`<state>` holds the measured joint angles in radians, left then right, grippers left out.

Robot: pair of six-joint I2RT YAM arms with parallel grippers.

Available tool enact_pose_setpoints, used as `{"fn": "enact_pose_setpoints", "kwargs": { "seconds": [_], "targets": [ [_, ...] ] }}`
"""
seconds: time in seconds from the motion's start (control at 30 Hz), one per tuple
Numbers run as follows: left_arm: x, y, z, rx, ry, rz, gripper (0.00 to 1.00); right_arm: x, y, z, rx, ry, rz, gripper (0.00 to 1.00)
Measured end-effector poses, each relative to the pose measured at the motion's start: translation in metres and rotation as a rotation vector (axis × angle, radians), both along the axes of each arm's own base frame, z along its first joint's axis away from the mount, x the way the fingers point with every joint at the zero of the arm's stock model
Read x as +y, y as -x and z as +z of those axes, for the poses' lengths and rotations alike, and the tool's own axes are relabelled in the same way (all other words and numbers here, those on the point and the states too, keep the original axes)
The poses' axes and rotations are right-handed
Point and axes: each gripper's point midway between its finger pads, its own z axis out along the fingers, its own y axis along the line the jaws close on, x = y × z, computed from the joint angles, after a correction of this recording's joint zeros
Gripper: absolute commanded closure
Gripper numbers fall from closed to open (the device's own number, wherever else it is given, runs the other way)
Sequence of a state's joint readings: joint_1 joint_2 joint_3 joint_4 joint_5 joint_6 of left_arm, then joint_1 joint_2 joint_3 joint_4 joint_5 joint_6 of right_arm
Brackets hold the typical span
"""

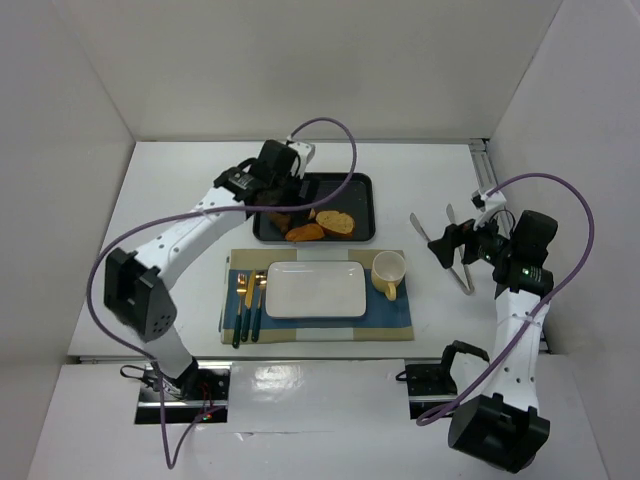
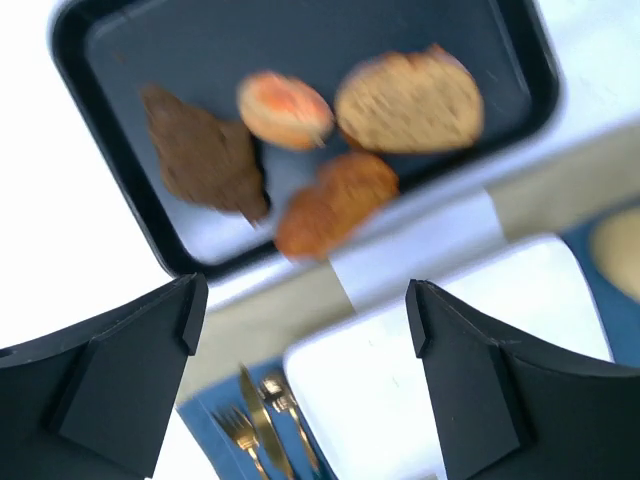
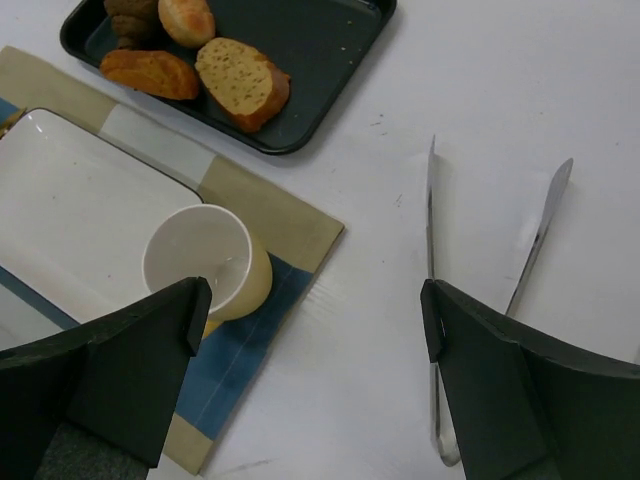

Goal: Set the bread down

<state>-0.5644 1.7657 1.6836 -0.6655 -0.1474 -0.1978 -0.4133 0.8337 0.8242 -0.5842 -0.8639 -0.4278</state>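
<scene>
Since the crusty bread pieces [image 2: 335,200] all lie in the glossy black tray [image 2: 200,45] just beyond the left gripper [image 2: 305,305], whose jaws hang spread and empty, placing has not begun. The smooth white rectangular plate [image 2: 385,400] on its near side is bare. The right gripper [image 3: 310,310], likewise spread, carries nothing.
</scene>
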Motion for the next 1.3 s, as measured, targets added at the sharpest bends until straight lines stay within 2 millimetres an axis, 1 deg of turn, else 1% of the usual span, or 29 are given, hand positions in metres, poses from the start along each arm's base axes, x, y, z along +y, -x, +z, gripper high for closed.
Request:
{"fn": "enact_pose_setpoints", "kwargs": {
  "seconds": [0.07,0.1,0.13,0.17,0.2,0.23,0.27,0.3,0.33,0.37,0.4,0.43,0.47,0.53,0.6,0.7,0.83,1.07,1.3],
  "targets": [
    [0.001,0.025,0.005,0.002,0.035,-0.025,0.00,-0.004,-0.001,-0.001,0.003,0.011,-0.020,0.00],
    [0.000,0.040,0.007,0.000,0.054,-0.046,0.00,-0.006,-0.002,-0.002,0.005,0.021,-0.033,0.03],
    [-0.001,0.052,0.011,-0.008,0.077,-0.070,0.00,-0.009,-0.003,-0.002,0.003,0.030,-0.040,0.10],
    [-0.002,0.067,0.012,-0.013,0.103,-0.093,0.00,-0.012,-0.005,-0.004,0.000,0.046,-0.051,0.20],
    [-0.002,0.081,0.013,-0.012,0.129,-0.114,0.00,-0.015,-0.007,-0.006,-0.006,0.064,-0.060,0.55],
    [-0.002,0.096,0.014,-0.016,0.155,-0.141,0.00,-0.020,-0.010,-0.007,-0.015,0.088,-0.074,0.79],
    [0.000,0.110,0.015,-0.021,0.181,-0.163,0.00,-0.024,-0.012,-0.015,-0.003,0.101,-0.082,0.96],
    [0.002,0.122,0.014,-0.022,0.198,-0.181,0.00,-0.029,-0.014,-0.023,0.016,0.113,-0.100,1.00],
    [0.007,0.133,0.014,-0.026,0.213,-0.192,0.00,-0.033,-0.015,-0.031,0.038,0.123,-0.115,1.00],
    [0.010,0.142,0.016,-0.033,0.231,-0.205,0.00,-0.038,-0.017,-0.040,0.064,0.133,-0.128,1.00],
    [0.013,0.149,0.019,-0.042,0.245,-0.215,0.00,-0.043,-0.019,-0.049,0.089,0.143,-0.140,0.83],
    [0.015,0.155,0.022,-0.058,0.263,-0.225,0.00,-0.046,-0.020,-0.057,0.116,0.150,-0.147,0.47],
    [0.018,0.161,0.026,-0.075,0.280,-0.235,0.00,-0.049,-0.020,-0.065,0.139,0.157,-0.151,0.00],
    [0.021,0.172,0.033,-0.110,0.310,-0.253,0.00,-0.052,-0.021,-0.073,0.154,0.179,-0.142,0.00],
    [0.026,0.181,0.036,-0.134,0.330,-0.264,0.00,-0.052,-0.021,-0.074,0.153,0.189,-0.136,0.00],
    [0.032,0.192,0.032,-0.145,0.343,-0.275,0.00,-0.055,-0.023,-0.078,0.155,0.210,-0.128,0.00],
    [0.039,0.201,0.026,-0.154,0.348,-0.276,0.00,-0.065,-0.027,-0.098,0.211,0.249,-0.122,0.00],
    [0.043,0.209,0.035,-0.189,0.377,-0.292,0.00,-0.081,-0.036,-0.121,0.235,0.338,-0.101,0.00],
    [0.041,0.211,0.035,-0.184,0.382,-0.303,0.00,-0.087,-0.041,-0.157,0.306,0.356,-0.050,0.00]
  ]
}}
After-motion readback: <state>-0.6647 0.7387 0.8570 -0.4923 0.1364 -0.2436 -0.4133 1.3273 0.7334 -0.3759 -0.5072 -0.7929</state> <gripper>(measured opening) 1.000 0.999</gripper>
